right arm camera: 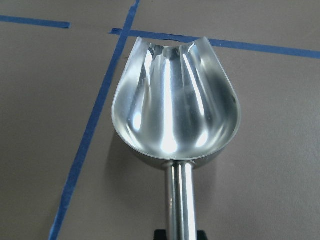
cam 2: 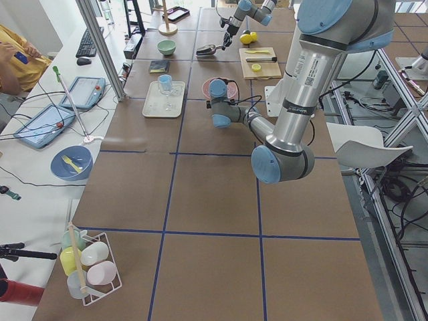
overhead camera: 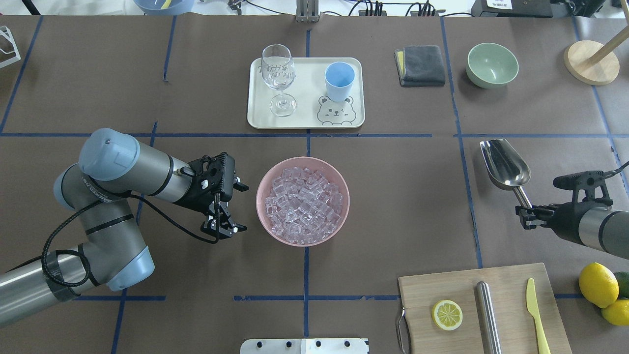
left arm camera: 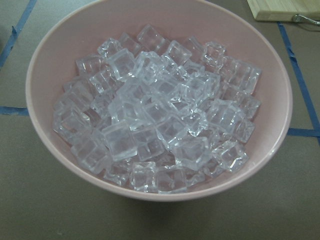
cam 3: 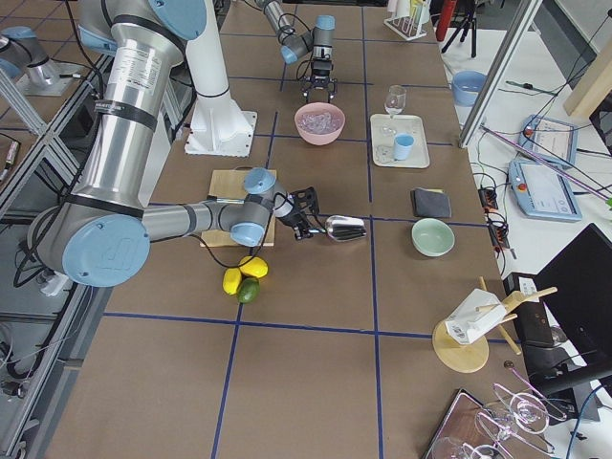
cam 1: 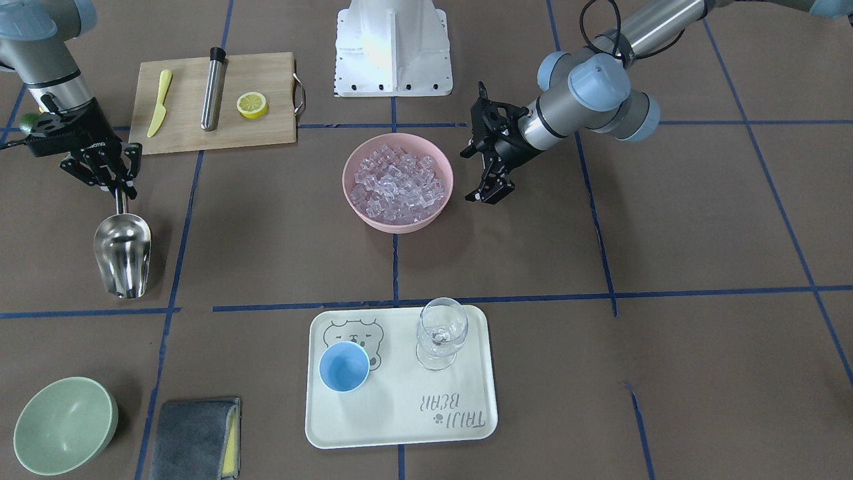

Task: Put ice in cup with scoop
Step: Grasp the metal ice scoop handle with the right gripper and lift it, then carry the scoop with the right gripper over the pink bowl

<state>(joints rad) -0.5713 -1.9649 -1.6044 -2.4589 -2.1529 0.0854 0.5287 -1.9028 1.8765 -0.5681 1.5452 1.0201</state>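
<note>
My right gripper (overhead camera: 528,215) is shut on the thin handle of the shiny steel scoop (overhead camera: 504,157). It holds the scoop low over the table at the far right, with the trough empty (right arm camera: 175,105). In the front view the right gripper (cam 1: 113,185) and the scoop (cam 1: 123,257) are on the left. The ice (overhead camera: 303,204) fills a pink bowl (overhead camera: 261,196) at the table's middle and also fills the left wrist view (left arm camera: 160,110). My left gripper (overhead camera: 223,228) is open and empty just left of the bowl. The light-blue cup (overhead camera: 339,81) stands empty on a cream tray (overhead camera: 304,117) beyond the bowl.
A wine glass (overhead camera: 278,73) stands on the tray left of the cup. A wooden board (overhead camera: 511,295) near the right arm holds a lemon half (overhead camera: 447,314), a steel cylinder (overhead camera: 489,319) and a yellow knife (overhead camera: 536,314). Whole lemons (overhead camera: 597,285), a green bowl (overhead camera: 492,64) and a grey cloth (overhead camera: 420,65) lie on the right side.
</note>
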